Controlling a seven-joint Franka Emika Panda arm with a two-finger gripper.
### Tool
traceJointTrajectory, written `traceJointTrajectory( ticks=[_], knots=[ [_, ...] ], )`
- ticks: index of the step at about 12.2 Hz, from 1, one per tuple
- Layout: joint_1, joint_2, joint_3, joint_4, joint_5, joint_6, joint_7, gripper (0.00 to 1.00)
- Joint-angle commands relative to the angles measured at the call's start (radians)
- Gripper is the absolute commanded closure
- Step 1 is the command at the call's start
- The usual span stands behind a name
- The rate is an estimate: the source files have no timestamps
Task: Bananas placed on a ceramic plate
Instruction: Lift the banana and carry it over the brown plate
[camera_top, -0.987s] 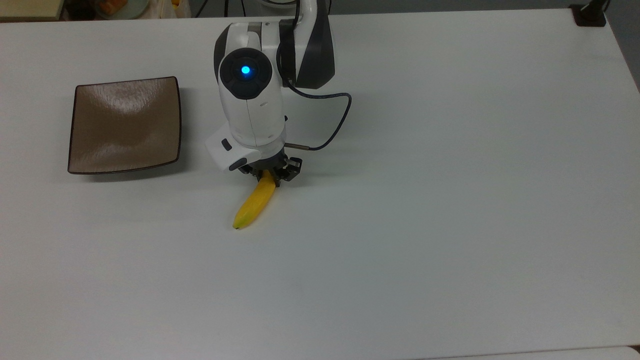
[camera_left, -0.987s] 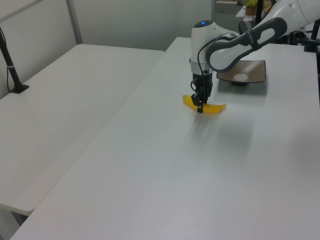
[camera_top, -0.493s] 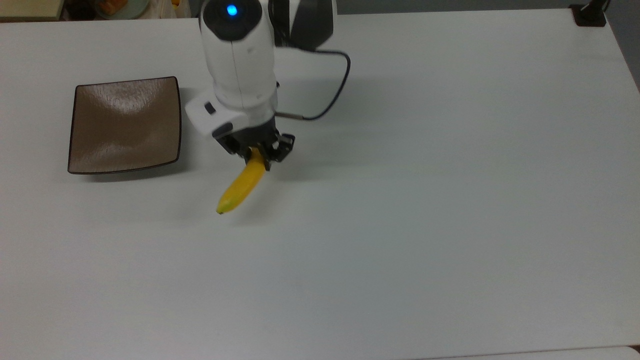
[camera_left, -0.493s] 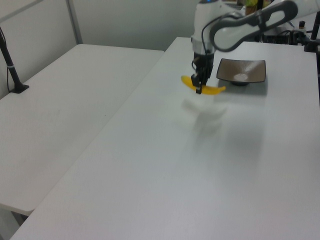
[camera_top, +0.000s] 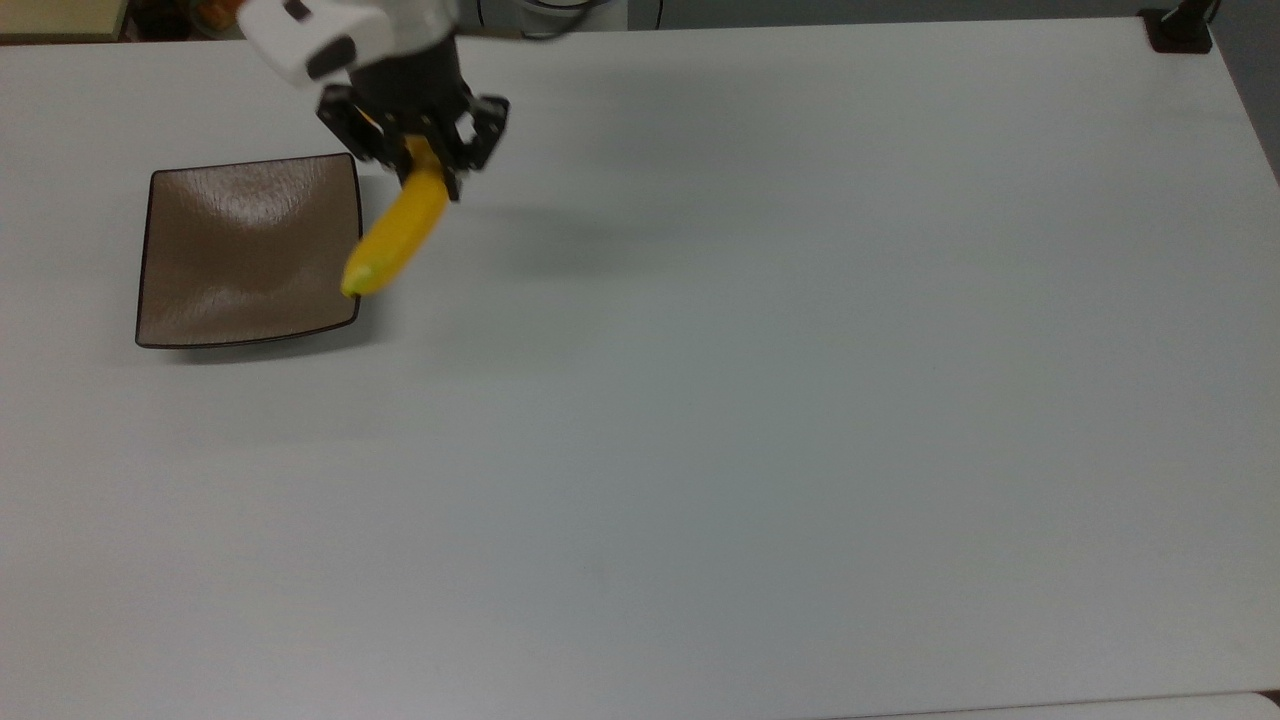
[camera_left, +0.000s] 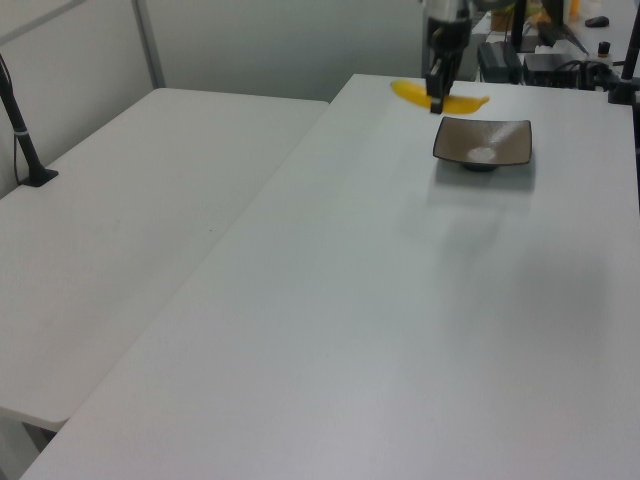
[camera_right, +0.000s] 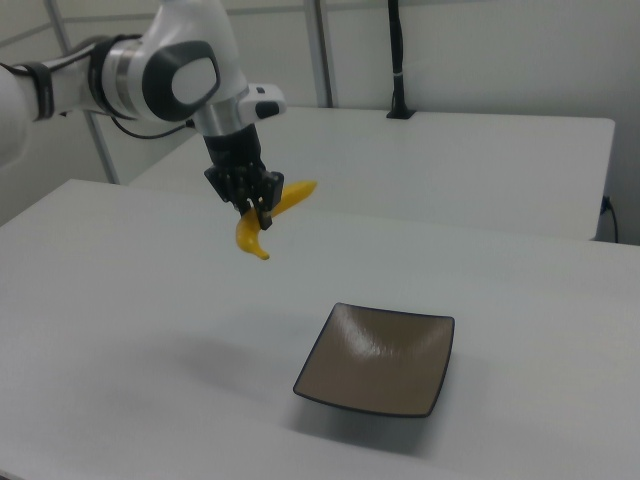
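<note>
One banana (camera_top: 398, 235) clamped in the fingers (camera_top: 452, 172) — aloft beside the ceramic plate (camera_top: 240, 250), white table (camera_top: 800, 400) below.

One banana (camera_top: 397, 233) appears at the upper left of the top view. One square brown ceramic plate (camera_top: 240, 250) sits at the left of the same frame. One robot arm (camera_right: 150, 75) with one gripper (camera_top: 418, 150) shows at the upper left of the right view. Two white tables (camera_left: 130, 200) appear in the left view.
</note>
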Motion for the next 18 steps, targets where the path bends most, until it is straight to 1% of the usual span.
traceJointTrajectory(
  ticks=[1,4,6,7,9,12,13,15,16,18],
  knots=[
    [-0.060,-0.101,-0.017,-0.030,0.024,-0.072,-0.161,1.00],
    [-0.158,-0.126,-0.017,-0.028,0.024,-0.090,-0.366,1.00],
    [-0.206,-0.112,-0.017,-0.031,0.021,-0.080,-0.505,1.00],
    [-0.220,-0.096,-0.036,-0.033,0.021,-0.077,-0.559,1.00],
    [-0.226,-0.080,-0.075,-0.039,0.021,-0.077,-0.601,1.00],
    [-0.266,-0.040,-0.086,-0.040,0.016,-0.074,-0.640,0.99],
    [-0.280,-0.017,-0.102,-0.051,0.016,-0.064,-0.640,0.97],
    [-0.289,-0.013,-0.119,-0.141,0.017,0.074,-0.638,0.98],
    [-0.292,0.003,-0.121,-0.169,0.020,0.131,-0.637,0.98],
    [-0.286,0.059,-0.119,-0.169,0.021,0.170,-0.637,0.98]
  ],
)
